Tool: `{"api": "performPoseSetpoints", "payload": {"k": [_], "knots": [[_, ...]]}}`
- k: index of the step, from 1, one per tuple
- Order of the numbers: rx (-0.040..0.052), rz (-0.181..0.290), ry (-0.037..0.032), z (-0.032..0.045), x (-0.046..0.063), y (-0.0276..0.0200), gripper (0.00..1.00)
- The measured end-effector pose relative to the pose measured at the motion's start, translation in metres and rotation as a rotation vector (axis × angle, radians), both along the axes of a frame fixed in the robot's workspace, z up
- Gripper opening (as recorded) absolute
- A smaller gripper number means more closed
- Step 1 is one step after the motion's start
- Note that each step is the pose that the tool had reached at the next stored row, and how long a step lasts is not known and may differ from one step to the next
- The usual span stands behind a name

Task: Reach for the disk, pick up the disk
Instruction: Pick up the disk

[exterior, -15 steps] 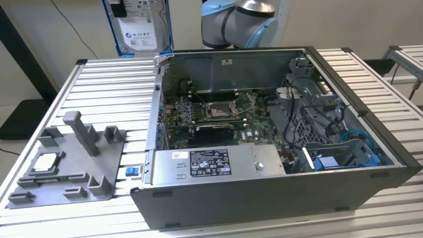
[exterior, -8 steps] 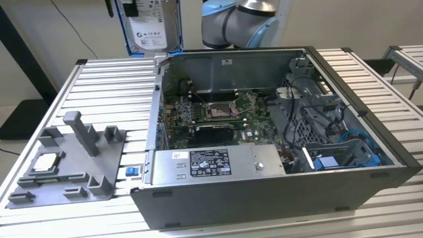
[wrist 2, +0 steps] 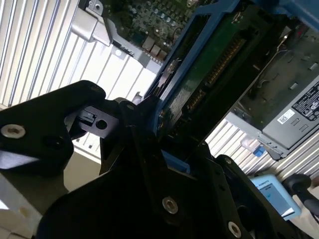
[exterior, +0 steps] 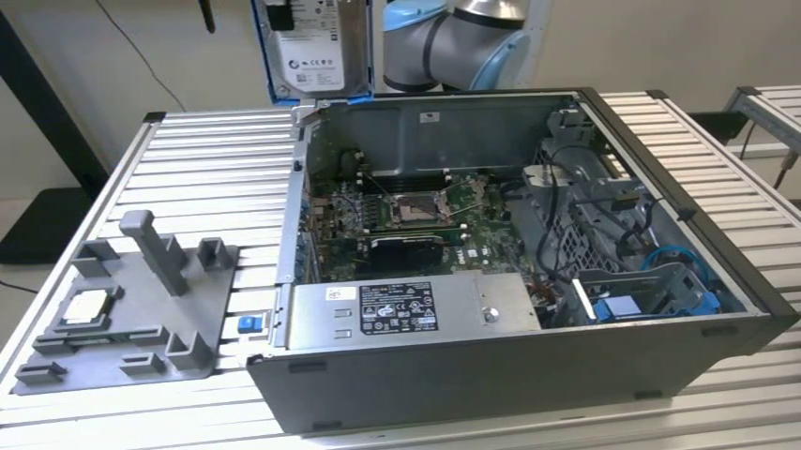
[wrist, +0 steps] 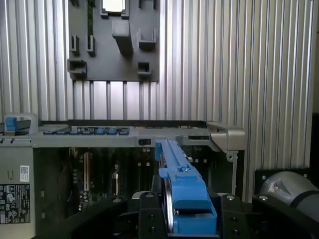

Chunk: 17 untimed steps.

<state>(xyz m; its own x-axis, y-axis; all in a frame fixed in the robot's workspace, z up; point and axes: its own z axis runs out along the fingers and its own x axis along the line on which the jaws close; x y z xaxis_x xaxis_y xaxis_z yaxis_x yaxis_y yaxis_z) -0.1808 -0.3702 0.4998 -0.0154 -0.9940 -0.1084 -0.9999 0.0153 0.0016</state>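
The disk (exterior: 319, 47) is already picked up: in the exterior view it hangs upright above the far edge of the open case (exterior: 501, 384), touching nothing below. In the first wrist view the gripper (wrist: 185, 206) has its fingers (wrist: 147, 204) clamped on the disk's blue frame. The power supply (exterior: 414, 307) sits inside the case. A grey fixture (exterior: 150, 300) with a chip (exterior: 82, 307) lies well apart on the bench (exterior: 213, 159). Nothing blocks the disk.

Blue-framed disk (exterior: 318, 49) upright, aloft
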Motion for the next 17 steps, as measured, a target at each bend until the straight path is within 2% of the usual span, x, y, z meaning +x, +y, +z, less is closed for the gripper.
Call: {"api": "performPoseSetpoints", "payload": {"k": [17], "knots": [[0.0000, 0.000, 0.0001, 0.0000, 0.055, 0.0000, 0.00]]}}
